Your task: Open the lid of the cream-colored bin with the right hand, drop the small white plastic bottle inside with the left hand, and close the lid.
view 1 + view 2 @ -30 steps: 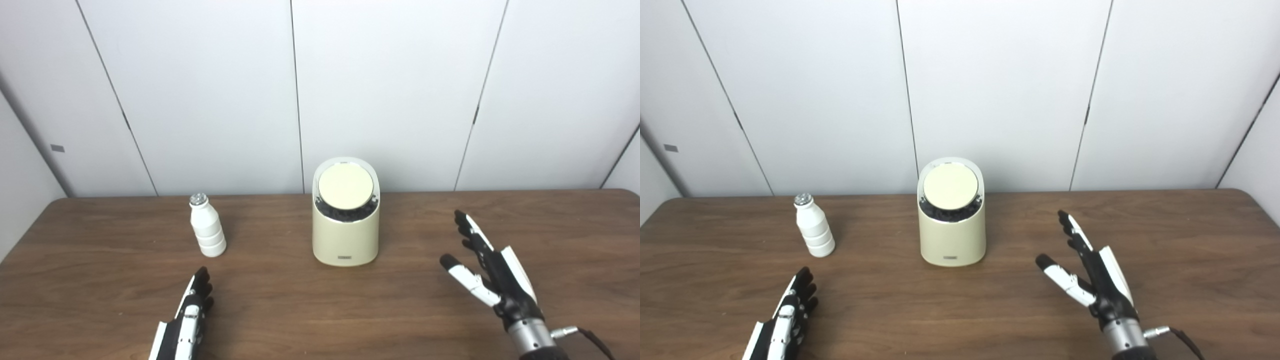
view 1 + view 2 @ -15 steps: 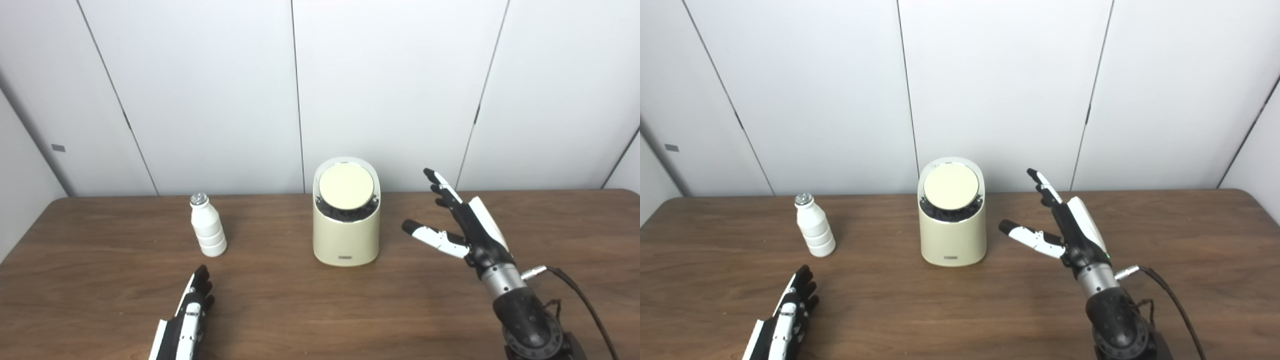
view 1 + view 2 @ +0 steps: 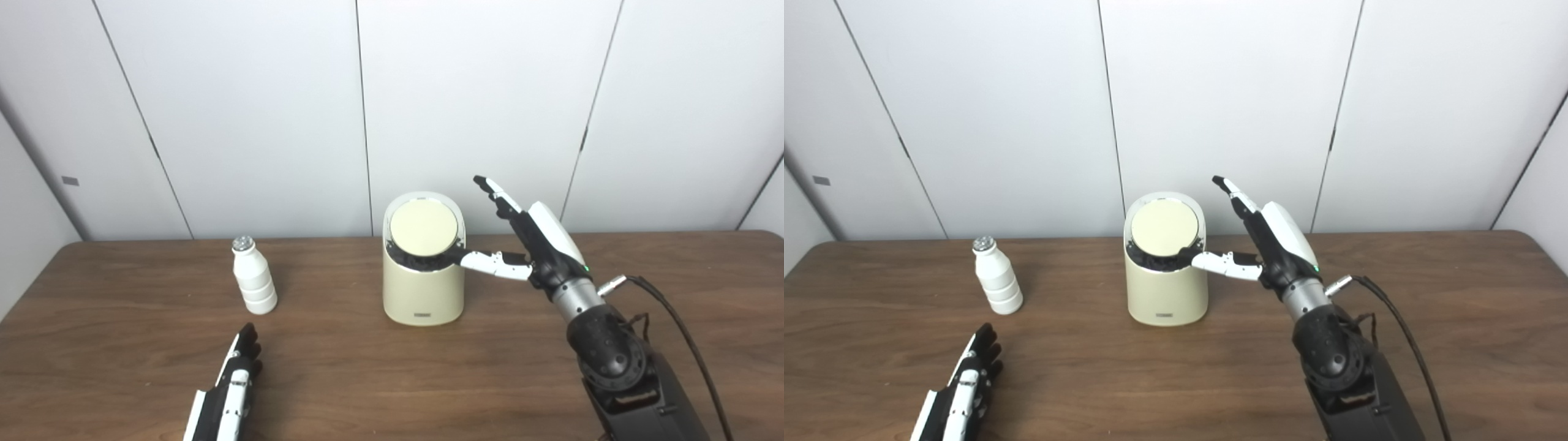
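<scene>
Wood table (image 3: 551, 380), white panel wall behind: right hand (image 3: 539, 245), fingers spread (holding nothing), thumb at the closed lid (image 3: 424, 228) of the bin (image 3: 422, 294); left hand (image 3: 229, 392) flat, empty, near the front edge.

bare table (image 3: 343, 373) lies between the left hand (image 3: 229, 392) and the upright bottle (image 3: 253, 277), bin (image 3: 422, 288) well aside.
</scene>
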Motion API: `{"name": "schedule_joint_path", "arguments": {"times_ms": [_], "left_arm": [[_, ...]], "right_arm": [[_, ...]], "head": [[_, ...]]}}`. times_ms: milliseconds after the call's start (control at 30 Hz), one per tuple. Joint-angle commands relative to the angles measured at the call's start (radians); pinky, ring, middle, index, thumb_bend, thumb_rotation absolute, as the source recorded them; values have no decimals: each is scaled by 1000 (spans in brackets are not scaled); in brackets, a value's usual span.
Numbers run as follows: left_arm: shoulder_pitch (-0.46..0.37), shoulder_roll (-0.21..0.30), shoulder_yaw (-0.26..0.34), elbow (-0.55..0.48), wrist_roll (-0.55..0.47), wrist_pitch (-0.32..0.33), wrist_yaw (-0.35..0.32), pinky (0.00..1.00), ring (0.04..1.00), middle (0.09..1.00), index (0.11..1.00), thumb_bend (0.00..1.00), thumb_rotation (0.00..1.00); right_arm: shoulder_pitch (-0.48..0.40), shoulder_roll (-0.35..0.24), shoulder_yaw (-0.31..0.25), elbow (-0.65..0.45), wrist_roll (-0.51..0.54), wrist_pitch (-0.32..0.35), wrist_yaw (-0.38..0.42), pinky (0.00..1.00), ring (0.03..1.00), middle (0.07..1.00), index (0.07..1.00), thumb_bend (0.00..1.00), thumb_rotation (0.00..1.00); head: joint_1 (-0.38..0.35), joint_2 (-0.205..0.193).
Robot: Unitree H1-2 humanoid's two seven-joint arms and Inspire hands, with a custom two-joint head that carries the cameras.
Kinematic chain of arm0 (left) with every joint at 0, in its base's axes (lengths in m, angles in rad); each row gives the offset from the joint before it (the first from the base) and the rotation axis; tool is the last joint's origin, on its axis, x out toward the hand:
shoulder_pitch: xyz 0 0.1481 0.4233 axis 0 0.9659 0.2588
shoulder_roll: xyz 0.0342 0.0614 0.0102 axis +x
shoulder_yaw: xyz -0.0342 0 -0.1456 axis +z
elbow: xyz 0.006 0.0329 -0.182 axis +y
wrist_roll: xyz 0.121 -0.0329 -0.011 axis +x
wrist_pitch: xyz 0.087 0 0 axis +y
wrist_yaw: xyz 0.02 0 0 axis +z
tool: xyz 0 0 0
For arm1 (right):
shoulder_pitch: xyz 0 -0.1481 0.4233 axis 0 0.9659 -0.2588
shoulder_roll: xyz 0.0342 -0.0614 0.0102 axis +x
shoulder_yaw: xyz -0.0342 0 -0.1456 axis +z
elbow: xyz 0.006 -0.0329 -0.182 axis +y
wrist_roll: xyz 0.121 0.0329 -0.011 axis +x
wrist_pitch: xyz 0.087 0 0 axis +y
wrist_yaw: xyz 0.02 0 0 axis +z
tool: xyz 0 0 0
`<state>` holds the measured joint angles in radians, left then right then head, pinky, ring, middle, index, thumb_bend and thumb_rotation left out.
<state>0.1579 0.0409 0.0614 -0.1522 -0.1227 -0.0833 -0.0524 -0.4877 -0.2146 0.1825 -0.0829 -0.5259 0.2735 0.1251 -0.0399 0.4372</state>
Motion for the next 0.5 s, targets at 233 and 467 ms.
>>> {"name": "schedule_joint_path", "arguments": {"times_ms": [233, 467], "left_arm": [[20, -27, -24, 63, -4, -7, -6, 1000, 1000, 1000, 1000, 181, 902], [20, -37, -30, 56, 2, 5, -1, 1000, 1000, 1000, 1000, 159, 914]], "right_arm": [[-162, 11, 22, 103, -27, -36, -21, 862, 943, 949, 944, 765, 597], [-223, -3, 23, 215, -15, -96, -31, 847, 932, 943, 936, 830, 489]], "head": [[-9, 14], [5, 29]]}}
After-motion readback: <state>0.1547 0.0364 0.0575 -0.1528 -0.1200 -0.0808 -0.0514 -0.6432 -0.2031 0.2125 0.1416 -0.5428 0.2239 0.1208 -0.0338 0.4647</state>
